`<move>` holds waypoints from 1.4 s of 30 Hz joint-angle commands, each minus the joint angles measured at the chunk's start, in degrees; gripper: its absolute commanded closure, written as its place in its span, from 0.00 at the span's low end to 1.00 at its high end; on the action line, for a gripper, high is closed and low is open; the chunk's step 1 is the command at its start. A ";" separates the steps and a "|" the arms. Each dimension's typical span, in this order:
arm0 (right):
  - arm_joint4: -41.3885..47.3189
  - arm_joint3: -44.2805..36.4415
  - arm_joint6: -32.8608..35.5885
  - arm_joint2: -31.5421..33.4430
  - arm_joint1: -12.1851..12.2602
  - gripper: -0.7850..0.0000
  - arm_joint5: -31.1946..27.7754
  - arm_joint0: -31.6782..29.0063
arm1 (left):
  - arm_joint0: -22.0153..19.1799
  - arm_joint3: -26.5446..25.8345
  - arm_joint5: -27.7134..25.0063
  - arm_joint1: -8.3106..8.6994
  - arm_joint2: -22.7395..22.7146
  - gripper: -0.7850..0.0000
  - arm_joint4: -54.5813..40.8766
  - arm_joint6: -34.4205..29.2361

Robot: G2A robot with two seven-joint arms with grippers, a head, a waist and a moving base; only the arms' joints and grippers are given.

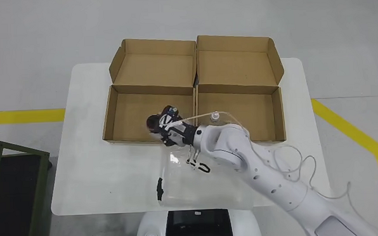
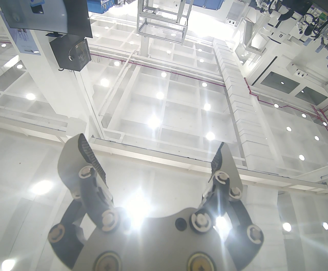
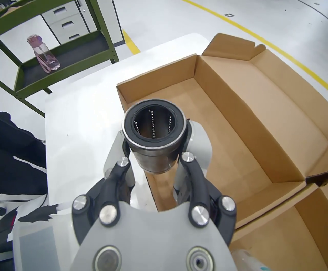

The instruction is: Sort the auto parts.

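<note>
My right gripper [image 3: 155, 151] is shut on a dark metal linear bearing [image 3: 153, 133], a cylinder with ball rows inside its bore. It holds the bearing over the near edge of the left cardboard box [image 3: 230, 133]. From above, the right gripper [image 1: 164, 126] and the bearing [image 1: 155, 123] sit over the left box [image 1: 128, 117], at its near right part. The right box [image 1: 265, 114] stands beside it. My left gripper [image 2: 153, 159] points up at the ceiling, open, with nothing between its fingers.
A clear plastic bin [image 1: 204, 181] with a dark piece at its left edge stands on the white table [image 1: 89, 154] in front of the boxes. Both box lids [image 1: 155, 62] stand open at the back. A green shelf [image 3: 59, 56] with a bottle [image 3: 43, 54] stands off the table's left side.
</note>
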 commanded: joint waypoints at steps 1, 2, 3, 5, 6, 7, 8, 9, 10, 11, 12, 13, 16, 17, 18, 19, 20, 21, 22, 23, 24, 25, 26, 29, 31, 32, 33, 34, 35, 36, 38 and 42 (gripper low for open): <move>-0.74 1.51 0.52 -0.79 -0.59 1.00 1.14 0.92 | 0.00 0.00 0.00 0.00 0.00 0.00 0.00 0.00; -0.73 2.26 0.72 -1.11 -0.88 1.00 1.33 1.38 | 0.00 0.00 0.00 0.00 0.00 0.00 0.00 0.00; -1.34 2.95 1.18 -1.50 -1.14 1.00 1.34 2.02 | 0.00 0.00 0.00 0.00 0.00 0.00 0.00 0.00; -1.36 4.37 1.65 -2.00 -1.68 1.00 1.64 2.90 | 0.00 0.00 0.00 0.00 0.00 0.00 0.00 0.00; -1.05 5.15 1.84 -2.14 -1.95 1.00 1.83 3.25 | 0.00 0.00 0.00 0.00 0.00 0.00 0.00 0.00; -0.75 5.87 2.07 -2.32 -2.21 1.00 1.92 3.60 | 0.00 0.00 0.00 0.00 0.00 0.00 0.00 0.00; -0.44 6.55 2.35 -2.52 -2.48 1.00 1.97 3.94 | 0.00 0.00 0.00 0.00 0.00 0.00 0.00 0.00; -0.15 7.20 2.60 -2.73 -2.75 1.00 1.96 4.28 | 0.00 0.00 0.00 0.00 0.00 0.00 0.00 0.00; 0.14 7.74 2.64 -2.93 -3.02 1.00 1.94 4.60 | 0.00 0.00 0.00 0.00 0.00 0.00 0.00 0.00; 0.41 8.23 2.66 -3.13 -3.29 1.00 1.89 4.89 | 0.00 0.00 0.00 0.00 0.00 0.00 0.00 0.00; 0.55 8.71 2.83 -3.38 -3.56 1.00 1.84 5.20 | 0.00 0.00 0.00 0.00 0.00 0.00 0.00 0.00; 0.61 9.19 3.06 -3.64 -3.82 1.00 1.79 5.52 | 0.00 0.00 0.00 0.00 0.00 0.00 0.00 0.00; 0.87 10.53 3.91 -4.33 -4.59 1.00 1.89 6.35 | 0.00 0.00 0.00 0.00 0.00 0.00 0.00 0.00; 0.93 10.92 4.16 -4.49 -4.82 1.00 1.90 6.60 | 0.00 0.00 0.00 0.00 0.00 0.00 0.00 0.00; 1.03 11.38 4.53 -4.64 -5.04 1.00 1.88 6.82 | 0.00 0.00 0.00 0.00 0.00 0.00 0.00 0.00; 1.11 11.77 4.98 -4.76 -5.24 1.00 1.83 7.07 | 0.00 0.00 0.00 0.00 0.00 0.00 0.00 0.00; 1.17 12.15 5.40 -4.84 -5.43 1.00 1.77 7.30 | 0.00 0.00 0.00 0.00 0.00 0.00 0.00 0.00; 1.16 12.49 5.70 -4.89 -5.61 1.00 1.70 7.51 | 0.00 0.00 0.00 0.00 0.00 0.00 0.00 0.00; 1.07 12.84 6.06 -4.97 -5.76 1.00 1.56 7.71 | 0.00 0.00 0.00 0.00 0.00 0.00 0.00 0.00; 0.91 13.12 6.38 -5.03 -5.91 1.00 1.41 7.92 | 0.00 0.00 0.00 0.00 0.00 0.00 0.00 0.00; 0.78 13.40 6.68 -5.08 -6.05 1.00 1.22 8.09 | 0.00 0.00 0.00 0.00 0.00 0.00 0.00 0.00; 0.69 13.67 7.07 -5.10 -6.17 1.00 1.12 8.24 | 0.00 0.00 0.00 0.00 0.00 0.00 0.00 0.00; 0.59 13.90 7.48 -5.12 -6.30 1.00 1.02 8.36 | 0.00 0.00 0.00 0.00 0.00 0.00 0.00 0.00; 0.40 14.60 8.41 -5.20 -6.66 1.00 0.87 8.52 | 0.00 0.00 0.00 0.00 0.00 0.00 0.00 0.00; 0.44 15.04 8.75 -5.25 -6.89 1.00 0.71 8.43 | 0.00 0.00 0.00 0.00 0.00 0.00 0.00 0.00; 0.37 15.26 8.89 -5.25 -7.00 1.00 0.71 8.44 | 0.00 0.00 0.00 0.00 0.00 0.00 0.00 0.00; 0.27 15.42 9.01 -5.25 -7.11 1.00 0.79 8.43 | 0.00 0.00 0.00 0.00 0.00 0.00 0.00 0.00; 0.16 15.54 9.11 -5.25 -7.22 1.00 0.82 8.41 | 0.00 0.00 0.00 0.00 0.00 0.00 0.00 0.00; 0.05 15.66 9.29 -5.27 -7.32 1.00 0.76 8.41 | 0.00 0.00 0.00 0.00 0.00 0.00 0.00 0.00; -0.11 15.80 9.52 -5.27 -7.42 1.00 0.75 8.43 | 0.00 0.00 0.00 0.00 0.00 0.00 0.00 0.00; -0.34 16.08 9.74 -5.27 -7.62 1.00 0.79 8.39 | 0.00 0.00 0.00 0.00 0.00 0.00 0.00 0.00; -0.70 16.64 10.32 -5.27 -8.03 0.91 0.69 8.37 | 0.00 0.00 0.00 0.00 0.00 0.00 0.00 0.00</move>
